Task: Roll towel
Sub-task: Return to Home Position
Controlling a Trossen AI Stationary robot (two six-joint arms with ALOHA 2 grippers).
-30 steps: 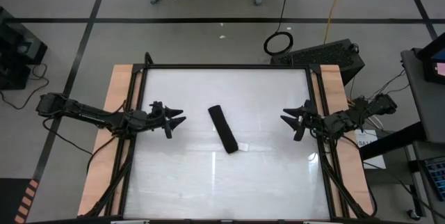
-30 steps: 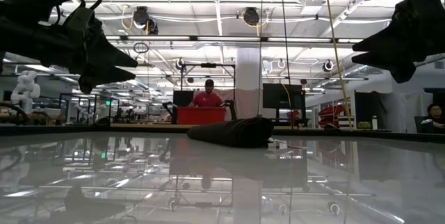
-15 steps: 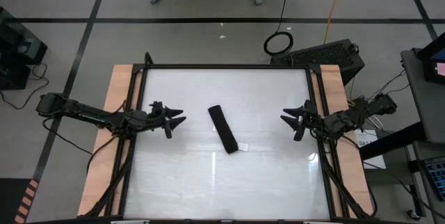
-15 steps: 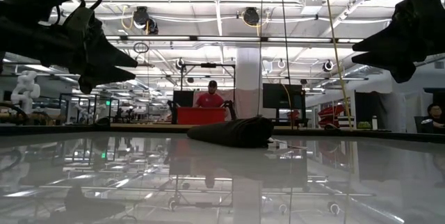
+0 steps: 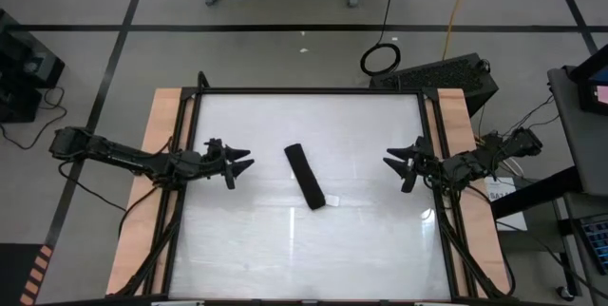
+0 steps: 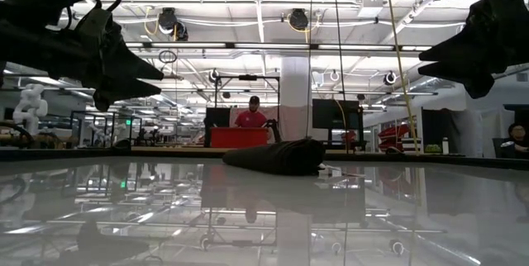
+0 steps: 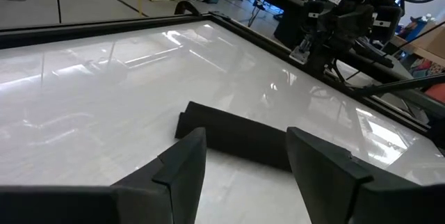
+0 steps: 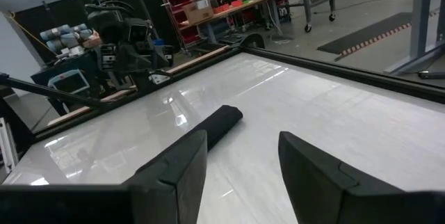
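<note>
I count the thin black cloth towel point(image 5: 307, 176) rolled, seemingly tight. The left gripper point(image 5: 245, 162) and right gripper point(image 5: 389, 159) flank it well apart, fingers spread, empty; only homing left.

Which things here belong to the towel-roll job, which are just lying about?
Job: rolled black cloth towel on glossy white table; left gripper, right gripper, both open, apart from it.
Lying about: black cable coil on floor; red bin in background.
</note>
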